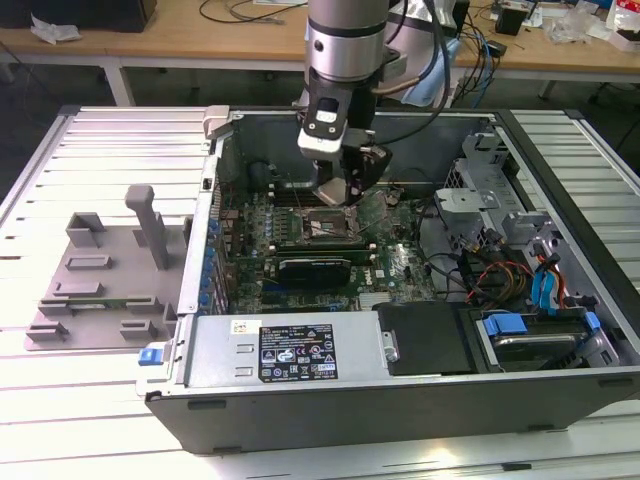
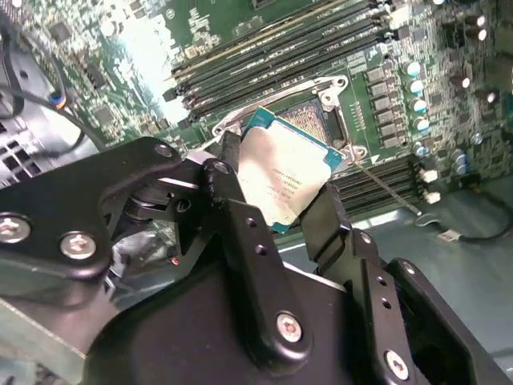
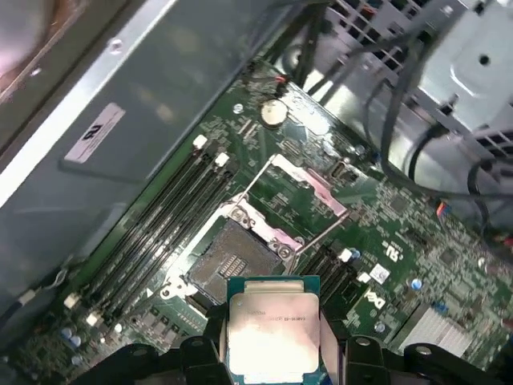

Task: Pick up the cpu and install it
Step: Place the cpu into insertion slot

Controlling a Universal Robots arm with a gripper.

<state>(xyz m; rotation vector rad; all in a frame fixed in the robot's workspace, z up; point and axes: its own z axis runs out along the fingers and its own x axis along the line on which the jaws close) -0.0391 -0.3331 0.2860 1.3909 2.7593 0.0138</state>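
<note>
Silver cpu (image 2: 284,178), print too tiny to read, sits pinched in the closed jaws of the gripper (image 2: 274,196), seemingly just above the socket (image 3: 231,261).

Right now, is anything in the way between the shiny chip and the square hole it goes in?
Nothing visible is. The gripper is shut on the cpu, which hangs near the open socket. The socket's metal frame is swung back off it, so the opening is bare.
</note>
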